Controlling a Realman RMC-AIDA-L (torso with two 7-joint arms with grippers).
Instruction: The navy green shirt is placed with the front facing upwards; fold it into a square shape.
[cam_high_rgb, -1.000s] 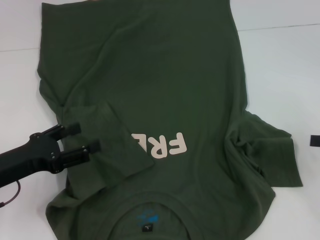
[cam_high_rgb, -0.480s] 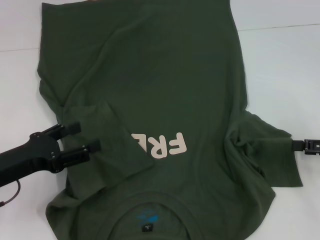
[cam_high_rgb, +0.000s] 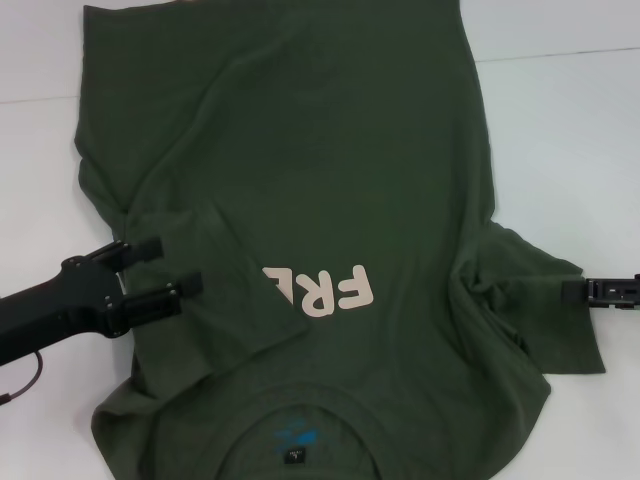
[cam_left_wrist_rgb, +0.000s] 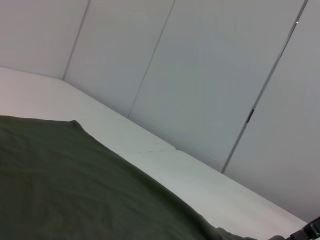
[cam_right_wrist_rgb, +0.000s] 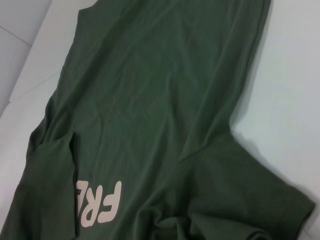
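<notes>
A white table (cam_high_rgb: 560, 130) stands before pale grey wall panels (cam_left_wrist_rgb: 210, 75).

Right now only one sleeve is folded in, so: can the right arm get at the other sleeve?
Probably yes. The right gripper sits at the outer edge of the spread right sleeve, with nothing lying between them.

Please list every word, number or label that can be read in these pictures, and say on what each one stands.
"FRE": pale block letters on the chest of the navy green shirt, upside down in the head view; the folded-in sleeve covers the rest of the word.
Blue print inside the collar: too small to read.
Nothing else is readable.
</notes>
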